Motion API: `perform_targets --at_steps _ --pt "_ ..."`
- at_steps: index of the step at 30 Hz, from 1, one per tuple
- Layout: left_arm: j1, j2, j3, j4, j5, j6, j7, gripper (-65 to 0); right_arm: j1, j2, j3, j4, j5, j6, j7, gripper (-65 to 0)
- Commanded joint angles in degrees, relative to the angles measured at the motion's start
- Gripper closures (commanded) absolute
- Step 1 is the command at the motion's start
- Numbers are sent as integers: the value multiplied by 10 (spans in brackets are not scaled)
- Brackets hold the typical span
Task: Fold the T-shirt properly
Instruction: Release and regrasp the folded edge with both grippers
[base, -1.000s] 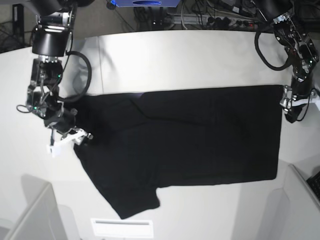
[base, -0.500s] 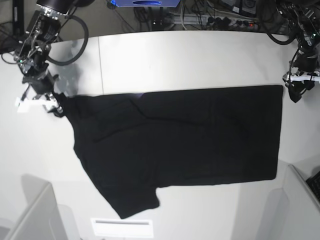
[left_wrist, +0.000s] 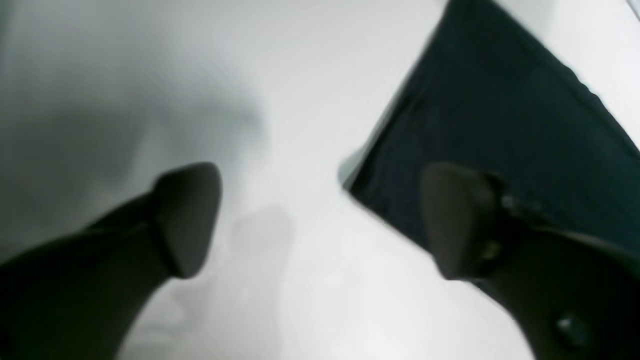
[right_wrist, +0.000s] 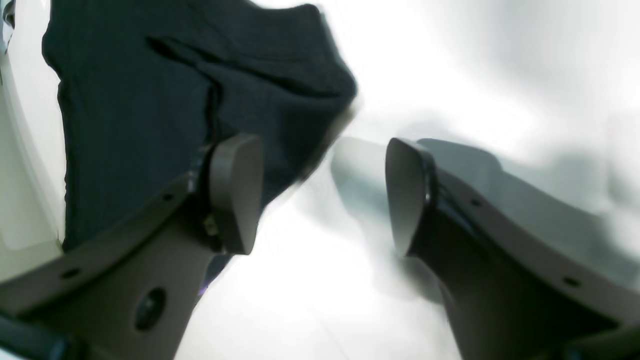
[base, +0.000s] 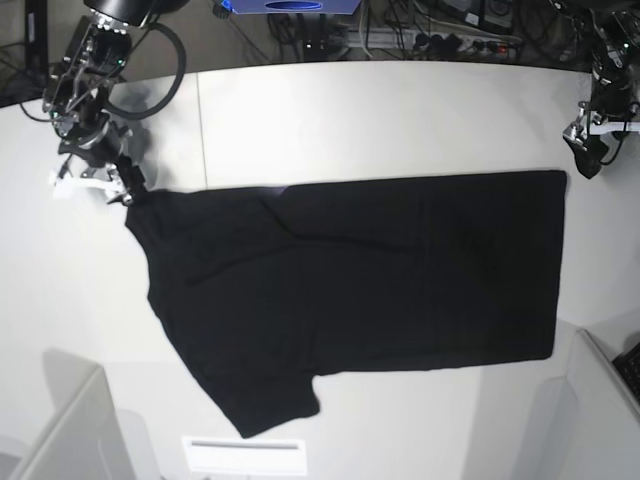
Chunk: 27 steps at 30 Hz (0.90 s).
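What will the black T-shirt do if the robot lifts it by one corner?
The T-shirt would probably droop and hang, since it lies flat as thin cloth with soft creases. It likely weighs little for its spread. Its corner bunches easily, so it may drag along the table.

Lab: white table (base: 350, 120), cable clutter (base: 440, 40)

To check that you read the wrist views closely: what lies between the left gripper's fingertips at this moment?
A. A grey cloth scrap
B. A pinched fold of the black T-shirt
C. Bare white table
C: the left gripper stands open over bare table, with the T-shirt corner lying off to one side, unpinched.
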Motion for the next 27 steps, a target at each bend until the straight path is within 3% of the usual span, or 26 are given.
perform_targets --at_steps 1,4,18,23,27 --pt "10 -9 -5 -6 -21 -3 -9 -650 12 14 -1 1 8 22 7 -369" --pt "15 -10 -2 -33 -54 -3 -9 -650 26 20 -4 -26 7 44 7 -368" --pt "-33 -8 59 -61 -36 -2 -10 -650 61 25 -12 -93 7 47 6 -368" --pt "-70 -8 59 -116 -36 -2 -10 -650 62 36 -54 -95 7 47 7 -368" --pt "-95 -8 59 -133 -36 -2 -10 -650 60 39 -63 -95 7 47 36 -366"
